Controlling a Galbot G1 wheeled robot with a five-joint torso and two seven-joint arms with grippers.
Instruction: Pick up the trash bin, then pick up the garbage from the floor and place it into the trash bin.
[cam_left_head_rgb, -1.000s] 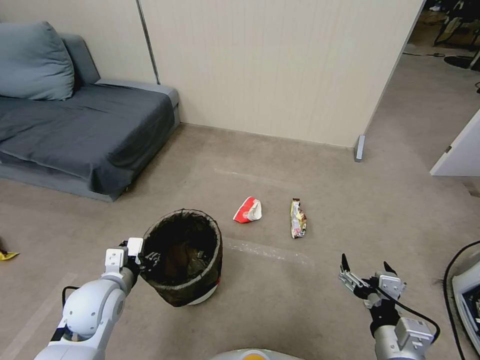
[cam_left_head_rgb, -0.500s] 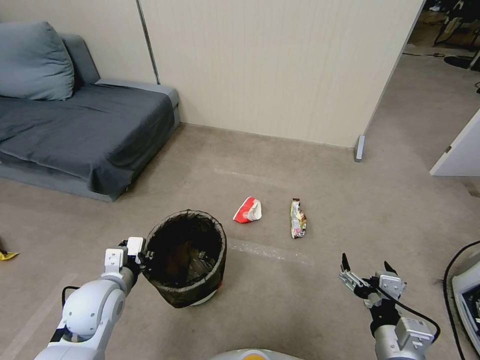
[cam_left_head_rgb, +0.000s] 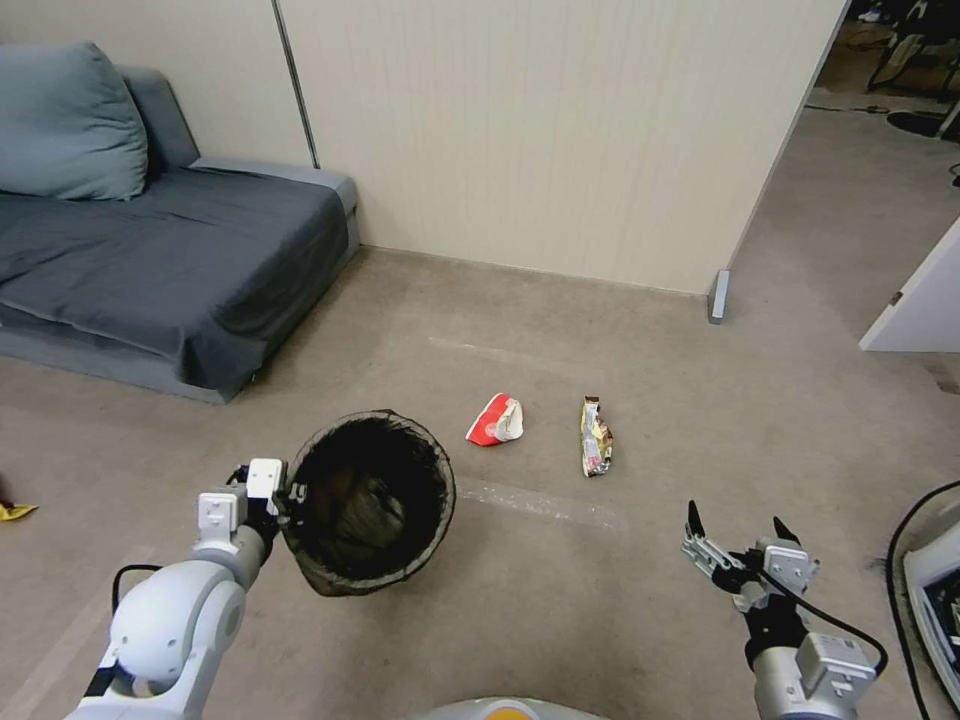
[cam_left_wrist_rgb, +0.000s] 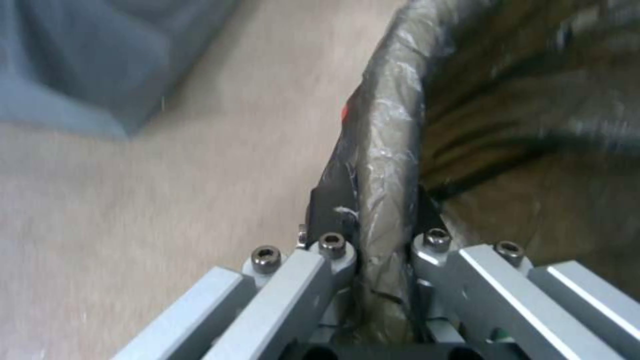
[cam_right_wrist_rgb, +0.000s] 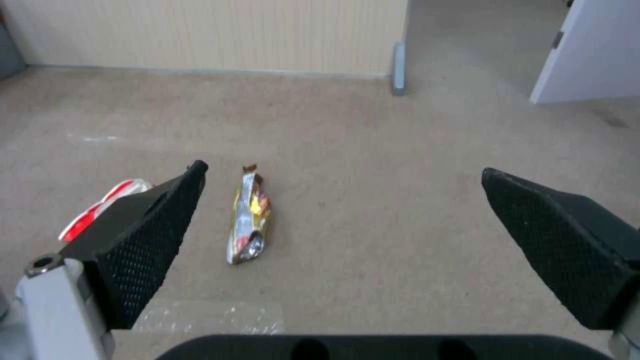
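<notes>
Now one trash bin (cam_left_head_rgb: 370, 500), two garbage pieces (cam_left_head_rgb: 496, 421), carpeted floor (cam_left_head_rgb: 620, 350)

Floor (cam_left_head_rgb: 620, 340): beige carpet. On it: crushed red-and-white carton (cam_left_head_rgb: 496, 421), left; yellow-silver wrapper (cam_left_head_rgb: 596, 438), right; grey sofa (cam_left_head_rgb: 170, 270), far left.

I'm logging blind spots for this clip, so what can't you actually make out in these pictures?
- Contents of the bin: head view, dark bag and blur hide them.
- Carton: right wrist view, partly hidden behind a finger of the open right end effector.
- Yellow scrap: head view, cut off by the edge.
- Left end effector fingertips: left wrist view, hidden by the bag.
</notes>
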